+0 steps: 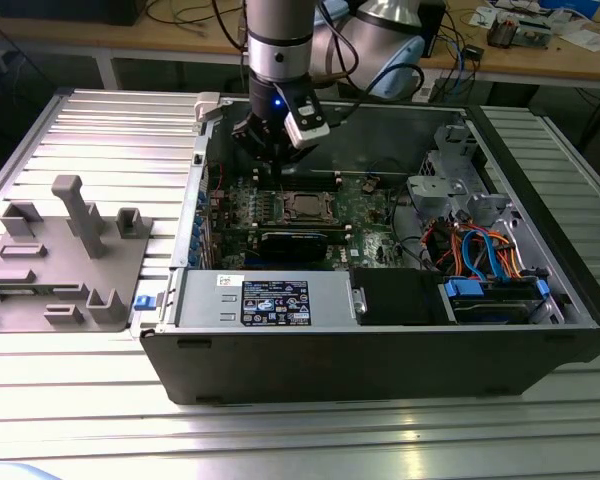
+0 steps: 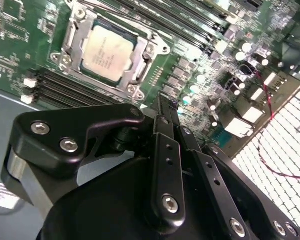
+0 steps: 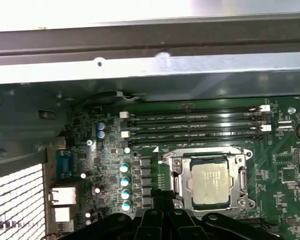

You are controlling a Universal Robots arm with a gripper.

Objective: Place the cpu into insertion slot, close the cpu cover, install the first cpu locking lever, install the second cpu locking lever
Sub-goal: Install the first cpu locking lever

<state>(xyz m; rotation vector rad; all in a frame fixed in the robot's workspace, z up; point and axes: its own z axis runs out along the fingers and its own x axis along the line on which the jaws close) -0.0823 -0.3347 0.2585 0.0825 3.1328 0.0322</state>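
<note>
Clenched, empty claw (image 2: 162, 107) hovers beside the slot (image 2: 70, 42); flat square silvery cpu (image 2: 109, 54) lies seated within, framed by the metal cover (image 2: 140, 70).

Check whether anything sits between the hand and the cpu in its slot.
Nothing visible does. The cpu already lies in the insertion slot with the cpu cover down around it; the hand hangs beside it over bare board.

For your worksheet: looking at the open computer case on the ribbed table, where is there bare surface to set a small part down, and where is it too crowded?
Free: the ribbed table behind the grey fixture tray, and the strip in front of the computer case. Crowded: inside the case, where the gripper hangs near the cpu, and the cable bundle at the exterior view's right.
</note>
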